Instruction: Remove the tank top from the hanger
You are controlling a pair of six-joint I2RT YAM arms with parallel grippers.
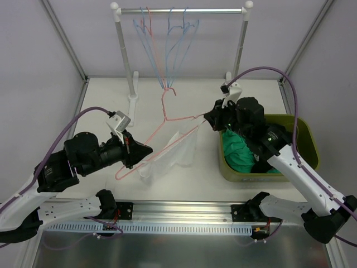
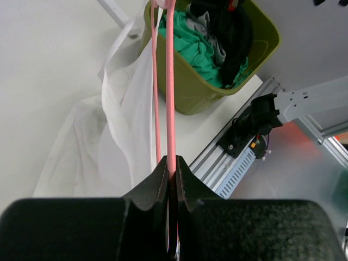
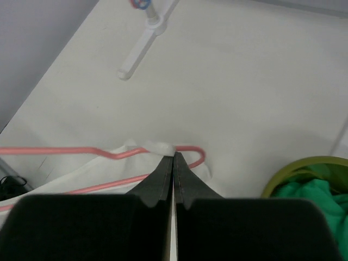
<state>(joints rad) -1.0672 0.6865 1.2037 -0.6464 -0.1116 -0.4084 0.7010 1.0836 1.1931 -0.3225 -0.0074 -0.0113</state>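
Top external view: 2 arms, 1 pink hanger (image 2: 170,81), 1 white tank top (image 1: 173,151), 1 green bin (image 1: 240,174), 1 rack (image 1: 181,10) w/ 1 red + several blue spare hangers (image 1: 165,78) (exact no. unclear). Left gripper (image 2: 172,160) is clamped on the pink hanger's lower corner. Right gripper (image 3: 174,156) is pinched shut on the tank top's strap at the hanger's far end, just beside the bin rim. The tank top sags onto the table (image 1: 111,100) btwn the arms. Bare table to the left & back toward the rack.

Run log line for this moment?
left gripper: shut on hanger | right gripper: shut on tank top | tank top: on hanger
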